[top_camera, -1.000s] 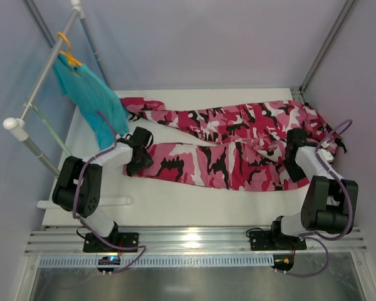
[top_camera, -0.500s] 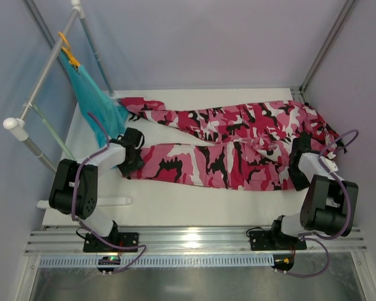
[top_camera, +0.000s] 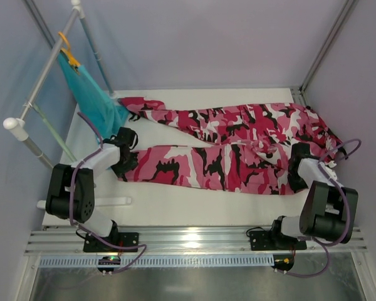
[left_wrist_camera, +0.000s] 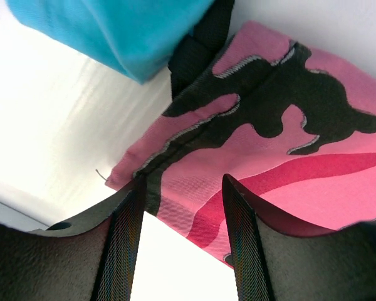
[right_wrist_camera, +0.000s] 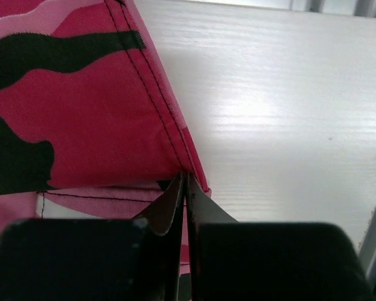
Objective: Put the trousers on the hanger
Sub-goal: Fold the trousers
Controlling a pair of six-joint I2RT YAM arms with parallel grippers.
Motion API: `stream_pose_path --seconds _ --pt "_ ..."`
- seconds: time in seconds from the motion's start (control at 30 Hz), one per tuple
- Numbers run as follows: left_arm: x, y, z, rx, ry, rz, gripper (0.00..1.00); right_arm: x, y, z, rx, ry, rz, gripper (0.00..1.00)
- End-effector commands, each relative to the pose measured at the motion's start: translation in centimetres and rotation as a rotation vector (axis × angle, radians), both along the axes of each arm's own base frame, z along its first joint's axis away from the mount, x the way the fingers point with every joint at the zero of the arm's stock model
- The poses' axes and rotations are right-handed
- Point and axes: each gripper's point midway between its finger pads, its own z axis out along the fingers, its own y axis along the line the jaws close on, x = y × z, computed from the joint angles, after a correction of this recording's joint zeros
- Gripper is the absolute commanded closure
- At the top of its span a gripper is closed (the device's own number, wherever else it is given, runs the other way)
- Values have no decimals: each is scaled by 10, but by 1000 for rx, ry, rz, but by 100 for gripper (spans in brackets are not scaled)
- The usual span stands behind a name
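The pink camouflage trousers point(top_camera: 225, 147) lie flat across the white table, legs to the left and waist to the right. My left gripper point(top_camera: 121, 167) is open at the near leg's cuff. In the left wrist view the cuff corner point(left_wrist_camera: 175, 188) lies between the spread fingers of the left gripper point(left_wrist_camera: 183, 188). My right gripper point(top_camera: 296, 180) is low at the waist's near right corner. In the right wrist view the right gripper point(right_wrist_camera: 185, 180) is shut on the trousers' red hem corner point(right_wrist_camera: 189, 164). The orange hanger point(top_camera: 53, 133) hangs on the rack at the left.
A teal garment point(top_camera: 94, 100) on an orange hanger point(top_camera: 67, 51) hangs from the white tube rack point(top_camera: 41, 81), close above my left gripper. The teal cloth point(left_wrist_camera: 113, 31) fills the top of the left wrist view. A metal rail point(top_camera: 194, 241) runs along the near edge.
The right gripper has moved nearer and lower to the waist corner and shut on it. The left gripper has slid left to the cuff end, still open. The teal garment swung back.
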Motion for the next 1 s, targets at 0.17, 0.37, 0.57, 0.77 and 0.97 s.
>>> stream_pose_path --seconds 0.17,0.37,0.57,0.77,0.97 --pt "10 4 27 -21 -95 42 47 -73 25 8 19 -73 -174 96" --pt "17 -16 53 -75 -199 -12 45 -66 30 27 15 -244 -143 95" --pt "25 -58 100 -122 -364 -208 42 29 42 91 -1 -502 398 53" --pt "27 -120 145 -267 -497 -421 39 144 73 173 96 -619 875 37" --pt "51 -152 141 -271 -463 -506 35 235 73 186 119 -553 979 36"
